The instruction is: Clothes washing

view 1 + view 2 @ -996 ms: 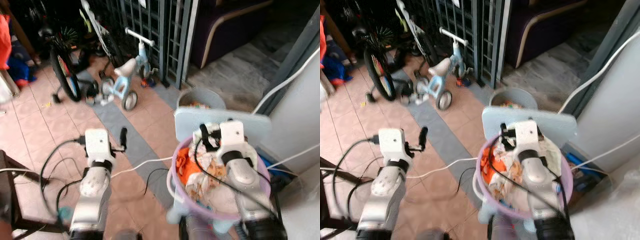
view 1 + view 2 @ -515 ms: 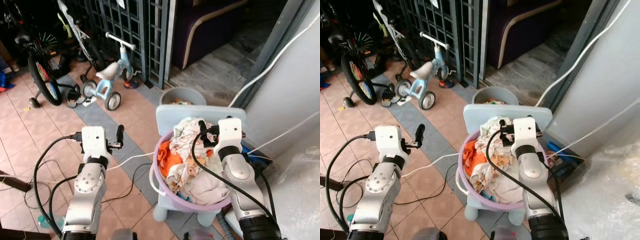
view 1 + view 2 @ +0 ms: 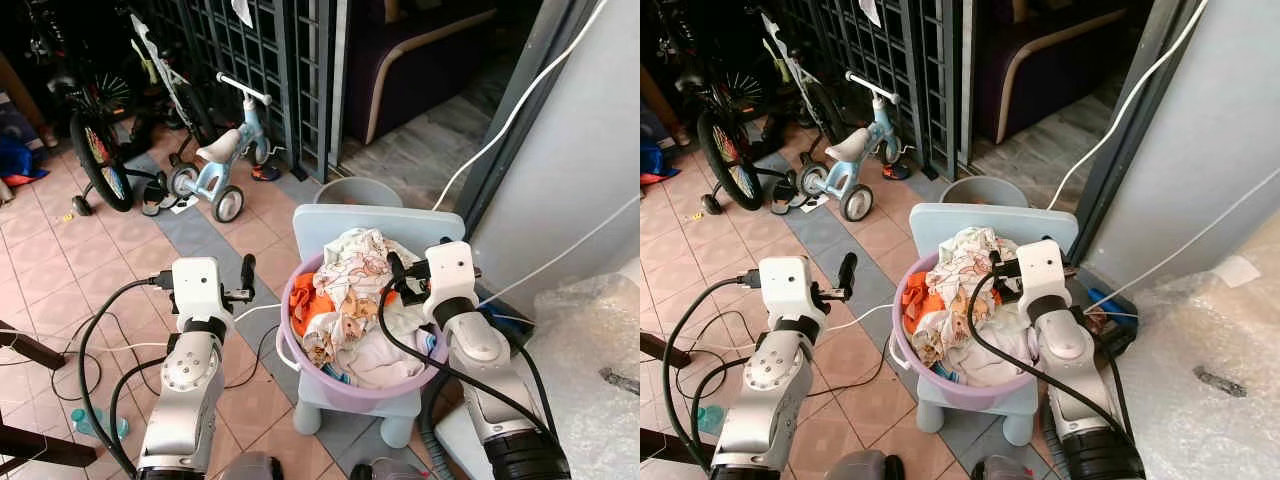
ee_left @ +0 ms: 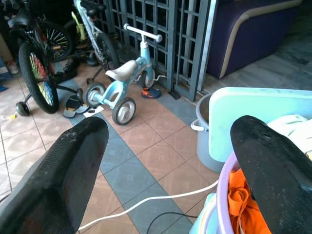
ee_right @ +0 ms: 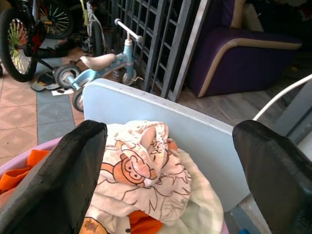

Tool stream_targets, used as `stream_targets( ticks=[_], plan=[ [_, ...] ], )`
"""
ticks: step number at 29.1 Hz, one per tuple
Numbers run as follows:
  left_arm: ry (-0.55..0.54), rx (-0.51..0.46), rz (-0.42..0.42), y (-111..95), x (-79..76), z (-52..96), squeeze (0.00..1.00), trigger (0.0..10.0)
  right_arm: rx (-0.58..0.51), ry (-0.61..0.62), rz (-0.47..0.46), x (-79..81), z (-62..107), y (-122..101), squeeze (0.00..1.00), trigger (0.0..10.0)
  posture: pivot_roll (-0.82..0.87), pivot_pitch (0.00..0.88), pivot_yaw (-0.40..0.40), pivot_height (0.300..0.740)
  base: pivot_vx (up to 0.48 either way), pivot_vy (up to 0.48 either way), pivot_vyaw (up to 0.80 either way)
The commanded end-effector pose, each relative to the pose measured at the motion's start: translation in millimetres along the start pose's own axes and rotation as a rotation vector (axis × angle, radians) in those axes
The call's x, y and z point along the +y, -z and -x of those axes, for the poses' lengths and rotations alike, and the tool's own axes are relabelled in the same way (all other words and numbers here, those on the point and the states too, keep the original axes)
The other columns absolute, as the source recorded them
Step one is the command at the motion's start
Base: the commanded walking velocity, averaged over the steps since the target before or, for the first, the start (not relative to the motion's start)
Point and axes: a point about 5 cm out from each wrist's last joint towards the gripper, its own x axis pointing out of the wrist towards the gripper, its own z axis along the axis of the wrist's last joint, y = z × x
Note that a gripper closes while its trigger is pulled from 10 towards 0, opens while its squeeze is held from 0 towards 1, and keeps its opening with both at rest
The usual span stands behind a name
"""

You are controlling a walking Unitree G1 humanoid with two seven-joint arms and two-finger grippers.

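- The view has steadied and swung right since a second ago; the basin [image 3: 352,375] of clothes [image 3: 352,290] sits on the chair [image 3: 375,225] seat.
- Right tool [image 3: 398,275], fingers wide, hovers over its right rim; left tool [image 3: 246,275] wide too, beside the left rim.
- Best lower both evenly onto opposite rims before closing.

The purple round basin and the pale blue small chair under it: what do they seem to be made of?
The purple round basin looks like moulded plastic: a smooth, slightly glossy rolled rim of even colour. The pale blue small chair also seems plastic: a matte, one-piece backrest with rounded corners and thick stubby legs. The heaped clothes are soft printed fabric, probably cotton.
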Motion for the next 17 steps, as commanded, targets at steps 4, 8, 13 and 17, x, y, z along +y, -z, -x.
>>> stream_targets(
  ticks=[4, 8, 13, 17],
  plan=[
    [-0.025, 0.038, -0.051, 2, 8.3, 12.3, 0.00, 10.0, 0.014, -0.072, -0.050, 4.3, -6.6, -4, 0.00, 10.0, 0.07, 0.131, 0.033, 0.740, 0.000, 0.000, 0.00],
    [-0.001, 0.108, -0.026, 7, 12.8, 22.2, 0.00, 10.0, 0.088, -0.062, -0.047, 2.1, -15.2, 5, 0.00, 10.0, 0.08, 0.154, 0.020, 0.740, 0.000, 0.000, 0.00],
    [-0.017, 0.136, -0.043, 7, 19.0, 32.9, 0.00, 10.0, 0.177, -0.040, -0.015, 7.5, -29.9, 10, 0.00, 10.0, 0.13, 0.185, -0.003, 0.740, 0.000, 0.000, 0.00],
    [-0.015, 0.147, -0.035, -6, 15.2, 45.7, 0.00, 10.0, 0.336, 0.098, -0.098, 2.4, -49.0, 21, 0.00, 10.0, 0.17, 0.224, -0.020, 0.740, 0.000, 0.000, 0.00]
  ],
)
